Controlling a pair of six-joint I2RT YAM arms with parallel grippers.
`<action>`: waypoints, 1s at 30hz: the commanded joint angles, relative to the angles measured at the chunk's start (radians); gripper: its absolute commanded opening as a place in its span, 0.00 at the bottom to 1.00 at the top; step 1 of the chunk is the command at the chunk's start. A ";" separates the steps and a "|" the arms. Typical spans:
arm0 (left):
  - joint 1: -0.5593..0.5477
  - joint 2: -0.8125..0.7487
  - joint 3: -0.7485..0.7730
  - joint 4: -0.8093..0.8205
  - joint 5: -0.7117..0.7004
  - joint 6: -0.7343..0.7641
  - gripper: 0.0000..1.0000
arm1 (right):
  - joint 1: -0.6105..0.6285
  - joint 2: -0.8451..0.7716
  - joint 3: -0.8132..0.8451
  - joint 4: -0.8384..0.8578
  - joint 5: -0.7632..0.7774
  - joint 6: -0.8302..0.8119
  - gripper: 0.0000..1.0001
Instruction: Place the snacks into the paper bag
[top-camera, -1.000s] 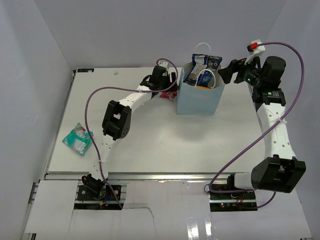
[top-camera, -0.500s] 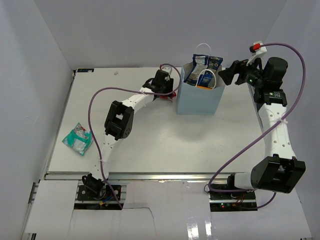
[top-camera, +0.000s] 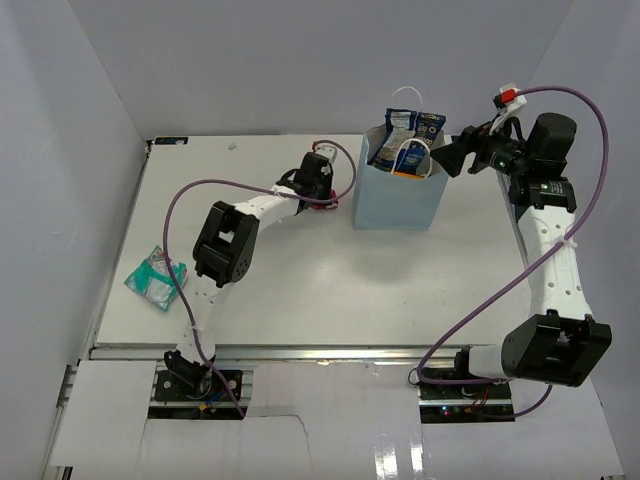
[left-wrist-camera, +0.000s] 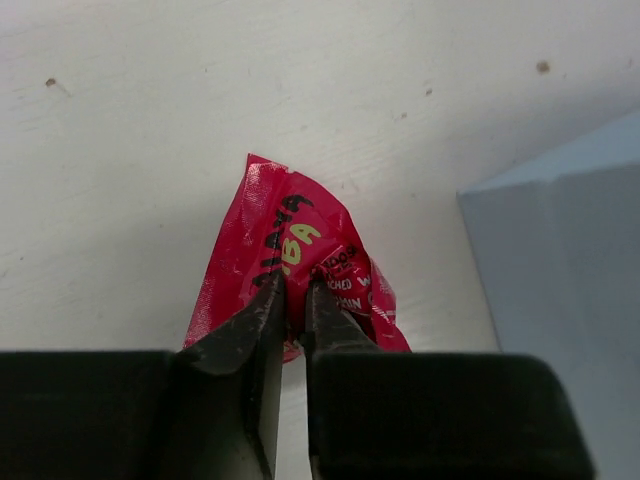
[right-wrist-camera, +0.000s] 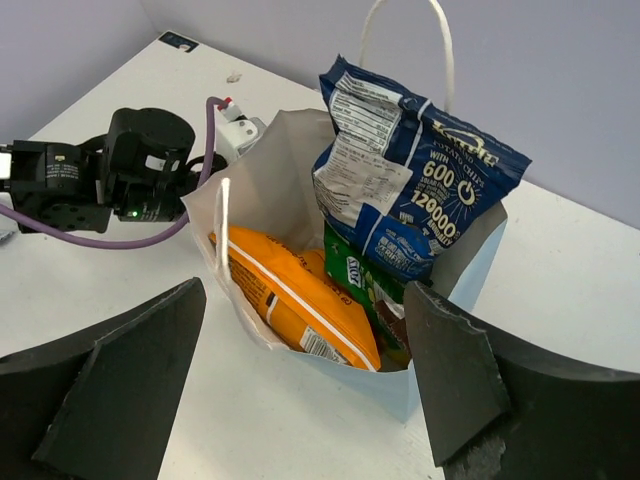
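A crumpled red snack packet (left-wrist-camera: 285, 235) lies on the white table just left of the light-blue paper bag (top-camera: 398, 205). My left gripper (left-wrist-camera: 295, 287) is shut on a fold of the packet; from above it (top-camera: 320, 197) sits low at the bag's left side. The bag (right-wrist-camera: 440, 380) stands upright and holds a blue chip bag (right-wrist-camera: 425, 185), an orange chip bag (right-wrist-camera: 300, 300) and a green candy bag (right-wrist-camera: 352, 272). My right gripper (top-camera: 452, 157) hovers open by the bag's upper right rim, nothing between its fingers. A teal packet (top-camera: 156, 277) lies far left.
The bag's white cord handles (top-camera: 405, 95) stick up above its rim. Purple cables (top-camera: 215, 185) loop over both arms. The table's left edge (top-camera: 110, 290) runs close to the teal packet. Grey walls close in the back and sides.
My left gripper has gone from wide open to shut on the red packet, shifting slightly left and nearer. The right gripper has crept a little closer to the bag's rim.
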 joint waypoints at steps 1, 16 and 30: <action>0.002 -0.055 -0.125 -0.085 -0.014 0.018 0.16 | -0.001 -0.043 0.072 -0.003 -0.064 -0.023 0.86; 0.056 -0.682 -0.724 0.236 0.483 -0.040 0.00 | 0.080 -0.072 0.209 -0.355 -0.542 -0.509 0.96; 0.056 -1.046 -1.030 0.337 1.052 -0.252 0.00 | 0.631 -0.015 -0.010 -0.721 -0.073 -1.486 0.93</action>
